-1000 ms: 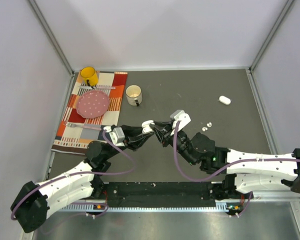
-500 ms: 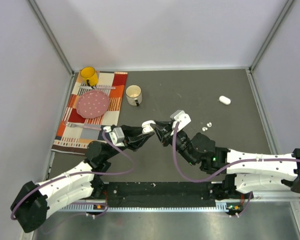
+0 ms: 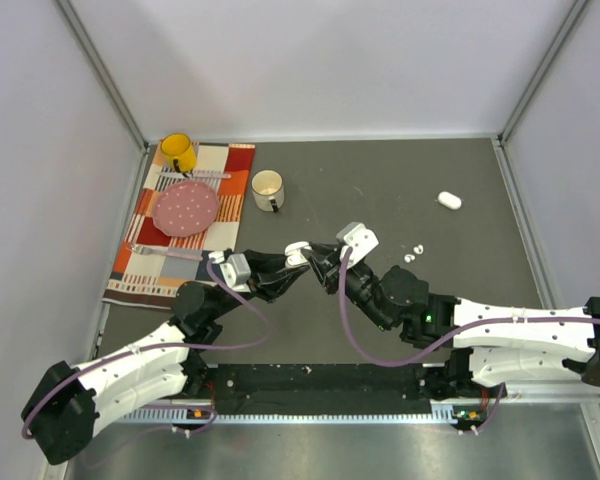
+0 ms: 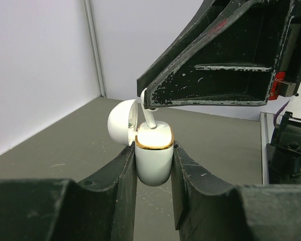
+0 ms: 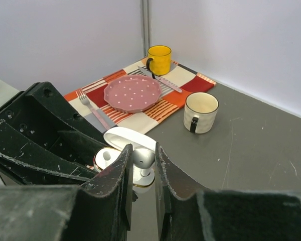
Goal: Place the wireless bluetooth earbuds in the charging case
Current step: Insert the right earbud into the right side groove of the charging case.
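Right pincer (image 3: 315,256) with earbud (image 5: 143,157) edged left over case (image 4: 153,156).

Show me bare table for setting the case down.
Bare: the far stretch between the cream mug and the spare case; the near patch between left arm and right arm. Crowded: the placemat at left, the loose earbuds right of centre.

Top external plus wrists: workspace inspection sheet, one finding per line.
Surface: dark grey table, scuffed.
Job's things: open charging case clamped; earbud at its opening, stem sticking out; loose earbuds; closed second case far right.
Clutter: placemat with pink plate, yellow mug, fork; cream mug beside it.
Grippers: left gripper shut on charging case; right gripper shut on earbud.
Cables: purple cables along both arms.
Surroundings: white walls, metal frame posts.
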Controlling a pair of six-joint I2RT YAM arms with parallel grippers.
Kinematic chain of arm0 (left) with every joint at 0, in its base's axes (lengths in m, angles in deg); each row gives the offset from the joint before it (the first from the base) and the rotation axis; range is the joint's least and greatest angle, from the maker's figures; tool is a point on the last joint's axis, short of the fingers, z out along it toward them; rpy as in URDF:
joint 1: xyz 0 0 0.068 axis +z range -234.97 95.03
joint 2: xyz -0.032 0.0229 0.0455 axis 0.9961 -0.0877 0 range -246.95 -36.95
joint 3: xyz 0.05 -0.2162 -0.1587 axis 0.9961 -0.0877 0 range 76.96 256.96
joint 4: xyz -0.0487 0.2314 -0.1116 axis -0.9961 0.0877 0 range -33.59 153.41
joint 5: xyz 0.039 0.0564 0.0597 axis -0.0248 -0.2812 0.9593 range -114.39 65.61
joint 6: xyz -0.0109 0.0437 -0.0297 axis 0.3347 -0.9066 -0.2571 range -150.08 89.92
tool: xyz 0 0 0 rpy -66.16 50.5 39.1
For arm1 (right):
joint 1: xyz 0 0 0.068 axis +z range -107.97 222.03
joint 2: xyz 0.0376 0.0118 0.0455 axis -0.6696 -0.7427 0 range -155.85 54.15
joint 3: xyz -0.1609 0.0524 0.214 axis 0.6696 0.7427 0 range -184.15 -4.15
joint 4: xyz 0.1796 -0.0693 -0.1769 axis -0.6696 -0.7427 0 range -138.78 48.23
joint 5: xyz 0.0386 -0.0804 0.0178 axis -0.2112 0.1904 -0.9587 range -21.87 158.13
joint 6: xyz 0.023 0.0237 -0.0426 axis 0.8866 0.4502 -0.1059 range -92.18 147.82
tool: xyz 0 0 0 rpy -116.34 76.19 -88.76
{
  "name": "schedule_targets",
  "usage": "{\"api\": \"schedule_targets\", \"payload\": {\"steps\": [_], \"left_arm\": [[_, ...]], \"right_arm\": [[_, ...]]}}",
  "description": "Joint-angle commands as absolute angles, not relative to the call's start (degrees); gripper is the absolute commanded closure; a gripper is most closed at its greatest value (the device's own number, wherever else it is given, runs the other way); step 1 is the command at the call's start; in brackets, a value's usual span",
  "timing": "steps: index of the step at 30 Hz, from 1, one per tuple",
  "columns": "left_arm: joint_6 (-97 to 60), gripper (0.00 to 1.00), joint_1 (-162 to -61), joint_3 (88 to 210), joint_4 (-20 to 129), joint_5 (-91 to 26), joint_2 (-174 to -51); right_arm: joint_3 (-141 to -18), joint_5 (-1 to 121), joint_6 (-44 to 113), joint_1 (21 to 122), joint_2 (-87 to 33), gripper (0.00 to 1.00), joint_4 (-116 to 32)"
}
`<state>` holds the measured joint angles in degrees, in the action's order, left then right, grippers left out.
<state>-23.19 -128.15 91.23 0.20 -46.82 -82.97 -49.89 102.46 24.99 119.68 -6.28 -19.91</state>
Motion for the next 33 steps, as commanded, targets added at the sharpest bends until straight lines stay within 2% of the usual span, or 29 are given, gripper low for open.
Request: {"api": "schedule_targets", "payload": {"steps": [1, 16, 18, 19, 22, 24, 25, 30, 31, 33], "left_arm": [[-23.05, 1.0, -128.21, 92.43, -5.47, -44.43, -82.13], [-23.05, 1.0, -128.3, 92.43, -4.85, -44.43, -81.69], [-23.05, 1.0, -128.3, 92.52, -4.94, -44.43, -81.78], [-23.05, 1.0, -128.3, 92.52, -4.85, -44.43, -81.86], [-22.97, 1.0, -128.3, 92.61, -4.94, -44.78, -81.95], [-22.96, 1.0, -128.3, 92.52, -4.85, -44.78, -82.04], [-22.96, 1.0, -128.3, 92.43, -4.85, -44.78, -82.04], [-22.96, 1.0, -128.21, 91.91, -4.5, -44.43, -81.6], [-22.96, 1.0, -128.3, 91.82, -4.5, -44.43, -81.43], [-23.05, 1.0, -128.21, 91.56, -4.33, -44.43, -81.08]], "right_arm": [[-48.63, 101.53, 23.08, 120.78, -6.15, 1.0, -22.35], [-49.77, 100.82, 22.01, 120.78, -7.11, 1.0, -23.58], [-49.77, 100.74, 22.89, 120.78, -7.46, 0.97, -23.49], [-49.85, 100.91, 23.42, 120.78, -7.55, 0.94, -23.67], [-50.03, 101.88, 25.18, 120.78, -7.55, 0.75, -24.1], [-50.29, 102.49, 26.67, 120.78, -7.29, 0.69, -24.37], [-50.38, 102.93, 27.03, 120.78, -7.03, 0.58, -24.46], [-50.91, 104.34, 27.38, 120.78, -4.57, 0.37, -23.23], [-51.0, 105.12, 27.38, 120.87, -3.52, 0.3, -22.8], [-51.09, 105.92, 27.38, 120.87, -2.02, 0.26, -21.56]]}}
